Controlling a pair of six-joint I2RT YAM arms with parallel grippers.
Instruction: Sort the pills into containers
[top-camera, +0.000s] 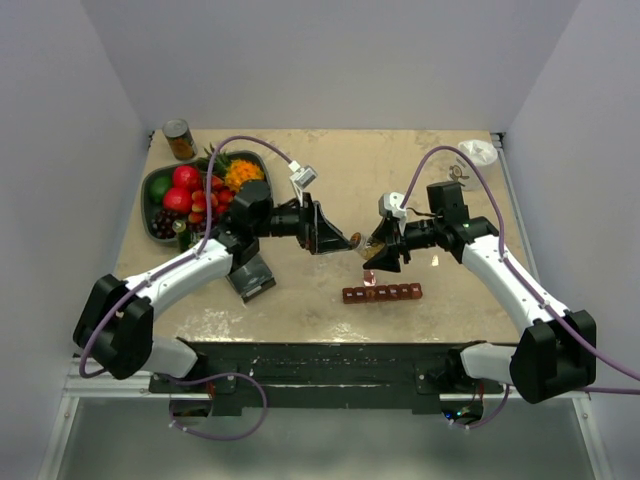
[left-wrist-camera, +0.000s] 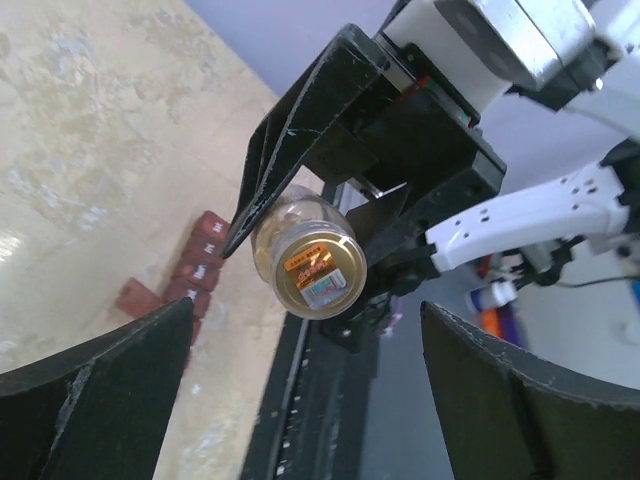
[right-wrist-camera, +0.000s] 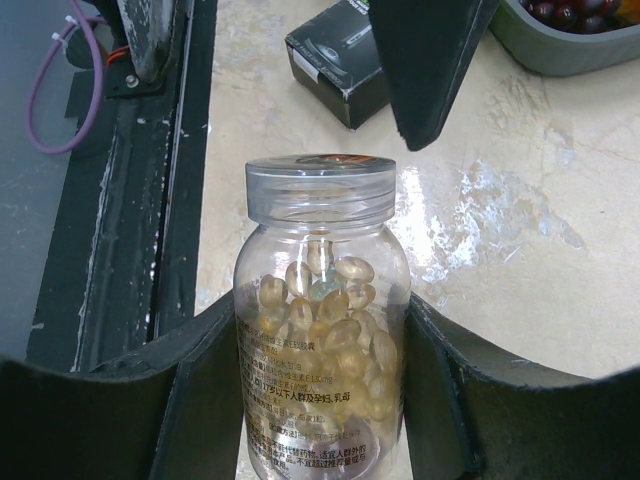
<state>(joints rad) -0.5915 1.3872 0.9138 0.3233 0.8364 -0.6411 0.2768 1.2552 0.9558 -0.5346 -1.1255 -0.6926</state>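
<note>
The containers (top-camera: 382, 293) lay on the worktop (top-camera: 418, 185), nearest the arms. Just over them, the right gripper (right-wrist-camera: 320, 335) squeezed the little bottle (right-wrist-camera: 320, 260) of pills (right-wrist-camera: 338, 322) round its middle (light, hard and slippery, I think, so grab the lid (right-wrist-camera: 320, 188) tight). The left gripper (top-camera: 338, 240) gaped wide by the lid, holding nothing.

1. The pills (right-wrist-camera: 335, 325) are tan-orange translucent capsules heaped in a small clear bottle (right-wrist-camera: 320, 200) (printed label, clear lid on). The bottle is clamped between the right gripper's (right-wrist-camera: 322, 310) jaws, up off the worktop.
2. The containers (top-camera: 382, 293) form a dark red-brown strip of small compartments. It lies flat on the worktop, near its front edge and just below the bottle.
</note>
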